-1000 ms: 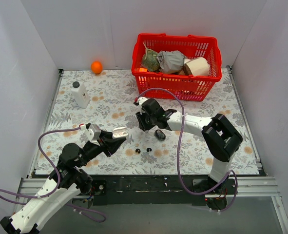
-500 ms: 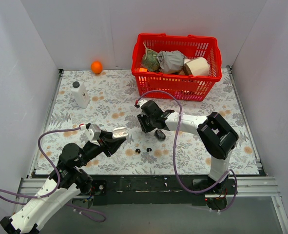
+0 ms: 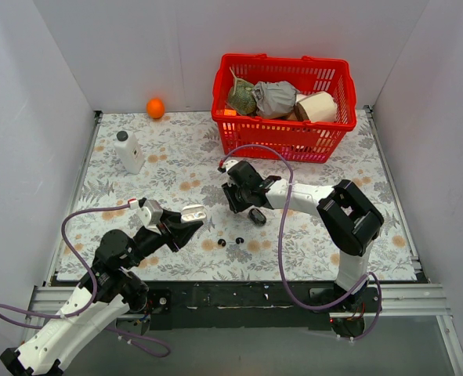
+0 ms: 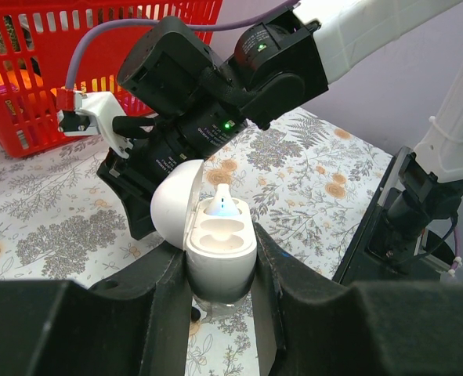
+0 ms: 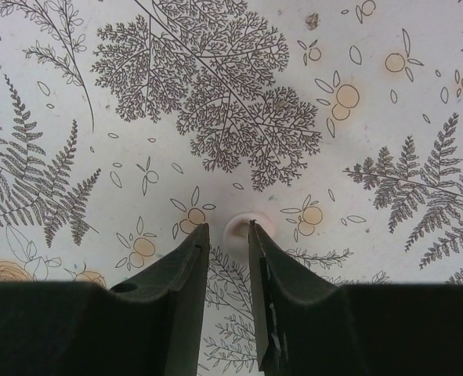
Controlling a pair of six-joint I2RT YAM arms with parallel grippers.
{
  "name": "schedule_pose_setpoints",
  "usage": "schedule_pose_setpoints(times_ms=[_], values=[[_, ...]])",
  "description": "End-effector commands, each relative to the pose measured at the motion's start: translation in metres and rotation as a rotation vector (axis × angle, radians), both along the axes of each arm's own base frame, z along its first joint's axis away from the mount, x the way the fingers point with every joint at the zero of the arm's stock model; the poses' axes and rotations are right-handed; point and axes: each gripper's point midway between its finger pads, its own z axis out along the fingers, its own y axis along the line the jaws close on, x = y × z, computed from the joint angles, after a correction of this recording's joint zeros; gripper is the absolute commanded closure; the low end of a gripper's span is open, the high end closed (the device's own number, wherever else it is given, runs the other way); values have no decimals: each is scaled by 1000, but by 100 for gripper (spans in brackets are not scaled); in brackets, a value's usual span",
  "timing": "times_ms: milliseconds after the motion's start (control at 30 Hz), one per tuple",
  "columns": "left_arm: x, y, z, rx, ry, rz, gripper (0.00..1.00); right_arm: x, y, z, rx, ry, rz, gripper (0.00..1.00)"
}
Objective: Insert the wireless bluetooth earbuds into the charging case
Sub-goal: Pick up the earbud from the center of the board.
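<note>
My left gripper (image 3: 186, 222) (image 4: 219, 249) is shut on a white charging case (image 4: 219, 239) (image 3: 193, 211), held above the table with its lid open. One white bud with a blue light (image 4: 222, 205) sits in a slot, and the other slot is empty. Two tiny black earbuds (image 3: 222, 242) (image 3: 238, 239) lie on the cloth in front of it. My right gripper (image 3: 233, 200) (image 5: 228, 227) points down at the cloth, its jaws a narrow gap apart. A small white round bud (image 5: 239, 228) lies at its tips, partly behind the right finger.
A black oval case (image 3: 256, 215) lies just right of my right gripper. A red basket (image 3: 278, 142) of items stands at the back. A white bottle (image 3: 128, 151) and an orange ball (image 3: 155, 107) are at the back left.
The right arm's elbow has swung left and its gripper has shifted slightly. The left arm and the case have not moved.
</note>
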Motion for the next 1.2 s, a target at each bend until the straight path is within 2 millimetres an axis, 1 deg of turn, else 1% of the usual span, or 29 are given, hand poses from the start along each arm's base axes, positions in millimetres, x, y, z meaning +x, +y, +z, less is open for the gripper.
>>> schedule_pose_setpoints(times_ms=[0,300,567,700,833,967,1033,1067,1133,1167], values=[[-1,0,9,-6,-13,-5,100,3,-4,5,3,-16,-26,66],[0,-1,8,-8,-9,-4,100,0,-13,3,-19,-16,-41,66],[0,0,8,-10,-12,-2,100,-1,-16,7,-19,-22,-49,66],[0,-2,8,-8,-9,-7,100,0,-17,8,-24,-29,-55,68],[0,-1,8,-11,-8,-7,100,0,-20,8,-34,-33,-68,72],[-1,-1,7,-12,-6,-8,100,1,-23,9,-41,-40,-80,80],[-1,-1,7,-13,-5,-9,100,2,-25,9,-49,-42,-89,82],[-1,-1,7,-13,-5,-9,100,2,-26,9,-51,-42,-92,85],[-1,-1,8,-14,-7,-9,100,2,-28,9,-58,-45,-97,89],[-1,-1,8,-14,-6,-9,100,2,-28,9,-57,-42,-99,94]])
